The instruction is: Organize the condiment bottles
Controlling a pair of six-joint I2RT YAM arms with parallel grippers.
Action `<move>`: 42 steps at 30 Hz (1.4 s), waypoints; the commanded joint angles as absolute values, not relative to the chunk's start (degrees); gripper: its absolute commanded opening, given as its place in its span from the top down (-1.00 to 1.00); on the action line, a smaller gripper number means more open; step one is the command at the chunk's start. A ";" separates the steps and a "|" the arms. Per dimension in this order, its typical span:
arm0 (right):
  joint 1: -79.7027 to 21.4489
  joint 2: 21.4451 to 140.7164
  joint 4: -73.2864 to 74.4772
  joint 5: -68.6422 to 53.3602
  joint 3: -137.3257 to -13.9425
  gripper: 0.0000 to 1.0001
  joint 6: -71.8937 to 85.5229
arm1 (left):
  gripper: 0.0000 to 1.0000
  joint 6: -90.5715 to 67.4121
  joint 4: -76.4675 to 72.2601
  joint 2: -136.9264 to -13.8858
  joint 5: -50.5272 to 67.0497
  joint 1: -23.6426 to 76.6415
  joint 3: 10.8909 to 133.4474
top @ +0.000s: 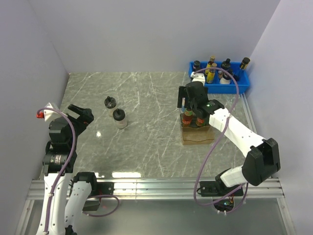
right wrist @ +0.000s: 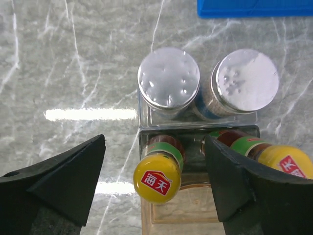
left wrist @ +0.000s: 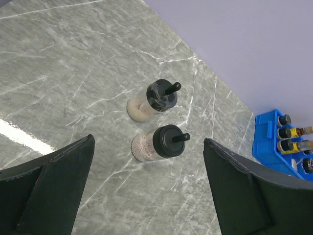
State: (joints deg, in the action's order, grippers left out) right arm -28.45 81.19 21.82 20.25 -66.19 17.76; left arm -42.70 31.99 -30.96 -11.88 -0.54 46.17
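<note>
Midway through the tidy-up, four of the six condiment bottles stand in a clear rack (right wrist: 193, 127) on the right of the bench (top: 146, 147): two silver-lidded jars (right wrist: 168, 77) in its far row and two yellow-capped sauce bottles (right wrist: 157, 178) in its near row. Two black-capped bottles (left wrist: 164, 142) are not yet in it. They stand upright, near each other, on the open bench left of centre, well apart from the rack. The right hand (right wrist: 155, 147) hangs directly over the rack, its fingers spread wide to either side of one sauce bottle and gripping nothing. The left hand (left wrist: 148, 142), released and empty, hovers above the bench at the left, wrist tilted so its fingers frame the black-capped pair. Bringing that pair across appears to be the job left.
</note>
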 commanded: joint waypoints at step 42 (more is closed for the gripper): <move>-56.08 129.18 7.11 6.85 -110.02 -0.98 6.76 | -0.99 -42.37 32.34 -26.63 -10.90 -0.44 43.77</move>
